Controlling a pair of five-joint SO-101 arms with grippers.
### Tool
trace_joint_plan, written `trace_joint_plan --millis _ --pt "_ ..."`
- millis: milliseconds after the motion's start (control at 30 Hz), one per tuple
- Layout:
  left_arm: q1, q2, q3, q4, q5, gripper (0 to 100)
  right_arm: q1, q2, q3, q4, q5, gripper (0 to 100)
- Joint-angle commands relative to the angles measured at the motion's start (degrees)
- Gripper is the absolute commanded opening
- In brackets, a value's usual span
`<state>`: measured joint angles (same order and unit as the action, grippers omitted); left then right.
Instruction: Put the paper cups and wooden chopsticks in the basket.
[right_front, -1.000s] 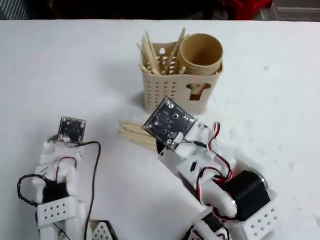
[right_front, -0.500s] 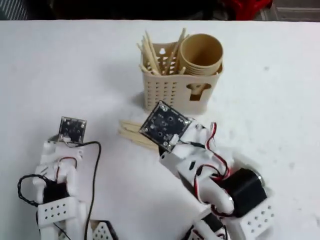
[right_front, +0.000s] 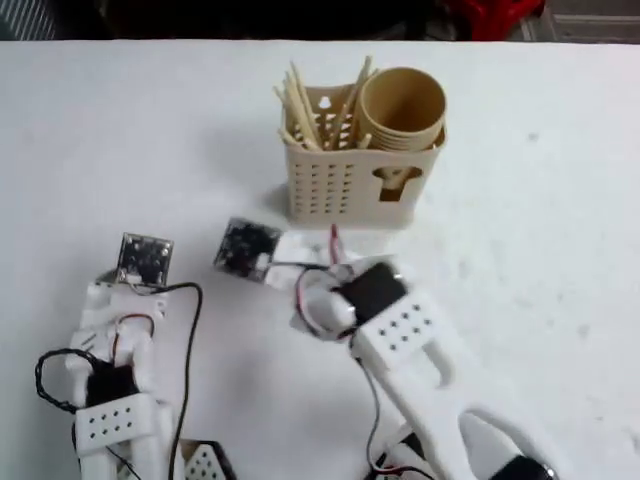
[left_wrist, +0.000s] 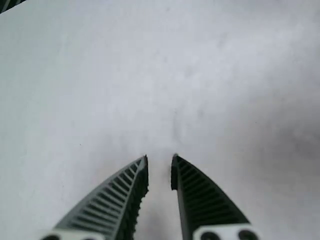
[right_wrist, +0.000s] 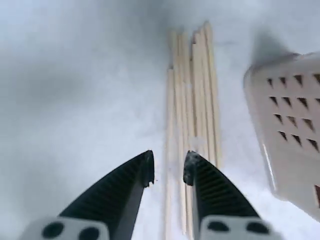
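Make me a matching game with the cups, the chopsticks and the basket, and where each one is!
Things:
1. paper cups
2. loose chopsticks
3. basket
4. upright chopsticks

Places:
A. lying flat on the table, beside the basket
B. sitting in the basket, open end up
C. standing on the white table
D. sticking up out of the basket, next to the cups

Pairs: 1-B, 2-A, 3-C, 4-D
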<state>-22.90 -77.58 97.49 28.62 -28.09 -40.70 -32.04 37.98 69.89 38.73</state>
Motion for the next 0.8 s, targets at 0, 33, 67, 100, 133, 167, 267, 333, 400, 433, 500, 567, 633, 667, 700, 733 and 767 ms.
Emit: trace_joint_plan --millis 0,33,67,100,133,167,267,333,400,433,500,567,633,667,700,733,767 --pt "0.8 -0.7 -0.4 -1.1 0.4 9 -4.7 3.2 3.8 -6.5 0.8 10.4" --pt "0.8 -0.7 -0.4 -1.1 0.4 9 -5.5 4.5 5.8 -9.6 0.8 9.8" --pt "0.8 -0.7 -0.4 -1.1 0.4 9 -5.7 5.8 7.6 -12.5 0.9 8.4" --pt "0.8 -0.7 -0.4 -1.1 0.4 9 -5.6 7.3 8.9 -15.3 1.0 6.6" --pt "0.8 -0.7 -0.4 -1.1 0.4 9 -5.2 8.7 9.9 -17.6 1.2 5.0" --pt "0.8 -0.7 -0.4 -1.1 0.4 9 -4.7 10.0 10.5 -19.6 1.3 4.0" --pt "0.8 -0.7 -0.4 -1.1 0.4 9 -3.5 13.1 11.0 -22.5 1.4 7.3" --pt "0.8 -0.7 -0.4 -1.1 0.4 9 -3.0 15.0 11.0 -23.7 1.3 11.3" --pt "0.8 -0.7 -0.4 -1.1 0.4 9 -2.1 17.2 11.1 -25.4 1.3 13.5" --pt "0.8 -0.7 -0.4 -1.1 0.4 9 -1.5 18.4 11.0 -26.7 1.3 13.3" --pt "0.8 -0.7 -0.4 -1.1 0.4 9 0.5 20.7 10.8 -28.8 1.3 12.6" --pt "0.8 -0.7 -0.4 -1.1 0.4 9 2.1 22.1 10.7 -30.1 1.3 12.7" --pt "0.8 -0.7 -0.4 -1.1 0.4 9 2.7 23.0 10.7 -30.5 1.4 12.7" --pt "0.8 -0.7 -0.4 -1.1 0.4 9 2.6 23.2 10.7 -30.5 1.4 12.7" --pt "0.8 -0.7 -0.4 -1.1 0.4 9 2.6 23.3 10.7 -30.5 1.4 12.7" --pt "0.8 -0.7 -0.4 -1.1 0.4 9 2.6 23.4 10.7 -30.5 1.4 12.7" --pt "0.8 -0.7 -0.4 -1.1 0.4 9 2.7 23.5 10.7 -30.4 1.4 12.7"
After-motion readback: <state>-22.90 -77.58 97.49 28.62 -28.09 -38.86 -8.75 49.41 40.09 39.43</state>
